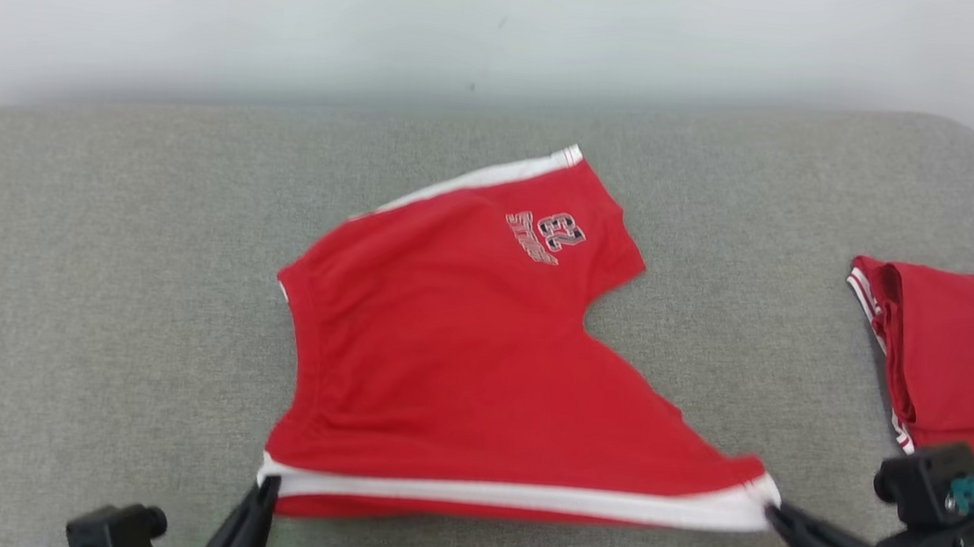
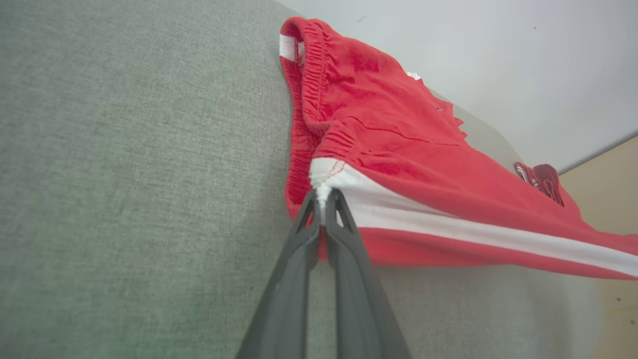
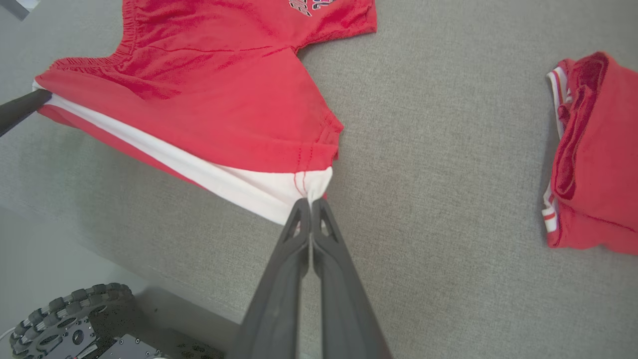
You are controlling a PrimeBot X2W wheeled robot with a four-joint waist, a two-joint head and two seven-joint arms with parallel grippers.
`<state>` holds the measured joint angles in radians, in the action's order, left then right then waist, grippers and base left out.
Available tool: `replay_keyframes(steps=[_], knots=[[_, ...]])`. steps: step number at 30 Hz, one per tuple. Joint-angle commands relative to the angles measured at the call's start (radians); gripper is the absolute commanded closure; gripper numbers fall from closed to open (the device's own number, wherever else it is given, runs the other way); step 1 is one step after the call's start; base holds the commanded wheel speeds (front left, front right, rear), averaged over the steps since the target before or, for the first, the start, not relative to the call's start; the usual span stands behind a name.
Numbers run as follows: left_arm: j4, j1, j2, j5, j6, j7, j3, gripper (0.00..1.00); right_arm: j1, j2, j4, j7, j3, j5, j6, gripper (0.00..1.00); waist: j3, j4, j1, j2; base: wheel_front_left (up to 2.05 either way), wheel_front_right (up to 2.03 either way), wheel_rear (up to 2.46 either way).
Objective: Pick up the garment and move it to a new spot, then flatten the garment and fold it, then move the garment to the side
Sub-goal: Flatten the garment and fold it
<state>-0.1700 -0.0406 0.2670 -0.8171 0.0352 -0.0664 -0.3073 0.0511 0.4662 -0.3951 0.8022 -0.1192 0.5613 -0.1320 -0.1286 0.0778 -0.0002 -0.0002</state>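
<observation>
Slippage is the main risk. Both grips are thin pinches on the very corners of the red shorts (image 1: 445,349). The white side stripe (image 1: 520,497) is stretched taut between them, so a harder pull apart could drag a corner out of one set of jaws. The fabric would then drop in a heap.

The left gripper (image 2: 323,197) has its jaws closed to a sliver on the waistband end of the stripe, the end farthest from the folded red pile (image 1: 964,359). The right gripper (image 3: 310,202) has its jaws pressed fully together on the leg-hem end, the end nearest that pile.

A second risk, as I judge it, is a sweep toward the pile. The held hem is already near the pile's closest corner and could catch it and undo the fold.

Uneven lifting could also fold the loose leg under.

The shorts lie on the grey upholstered surface (image 1: 99,275) to the robot's left of the pile, clear of it. Only the striped edge is raised, and the rest rests on the surface.

They are soft red knit with an elastic, gathered waistband (image 2: 319,85). A small number print (image 1: 547,236) sits on the leg beyond the held one. The fabric is mostly spread out, with slight creases fanning from each pinch.
</observation>
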Motion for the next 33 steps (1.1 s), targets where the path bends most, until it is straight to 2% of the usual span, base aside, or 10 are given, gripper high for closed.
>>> replay_keyframes(steps=[1, 11, 20, 26, 33], knots=[[0.011, 0.025, 0.018, 0.008, -0.013, 0.010, 0.000, 1.00, 0.032, -0.007, -0.006, 0.029, 0.022, -0.009, 0.003, 1.00, 0.015, -0.004, 0.0002, 0.0002, 0.00, 0.00, 0.00], [0.081, 0.122, 0.064, 0.035, -0.057, 0.086, -0.042, 1.00, 0.150, -0.058, -0.051, 0.144, 0.073, -0.005, 0.003, 1.00, 0.035, -0.006, 0.0002, 0.0002, 0.00, 0.00, 0.00], [0.151, 0.202, 0.092, -0.006, -0.076, 0.153, -0.051, 1.00, 0.227, -0.096, -0.082, 0.214, 0.131, -0.018, 0.003, 1.00, 0.038, -0.007, 0.0002, 0.0002, 0.00, 0.00, 0.00], [0.186, 0.181, 0.062, -0.017, -0.090, 0.139, -0.049, 1.00, 0.165, -0.064, -0.100, 0.134, 0.133, -0.048, 0.003, 1.00, 0.027, -0.014, 0.0002, 0.0002, 0.00, 0.00, 0.00], [0.192, 0.092, 0.011, -0.019, -0.095, 0.129, -0.051, 1.00, -0.003, 0.017, -0.007, -0.035, 0.072, -0.100, 0.003, 1.00, 0.007, -0.038, 0.0002, 0.0002, 0.00, 0.00, 0.00]])
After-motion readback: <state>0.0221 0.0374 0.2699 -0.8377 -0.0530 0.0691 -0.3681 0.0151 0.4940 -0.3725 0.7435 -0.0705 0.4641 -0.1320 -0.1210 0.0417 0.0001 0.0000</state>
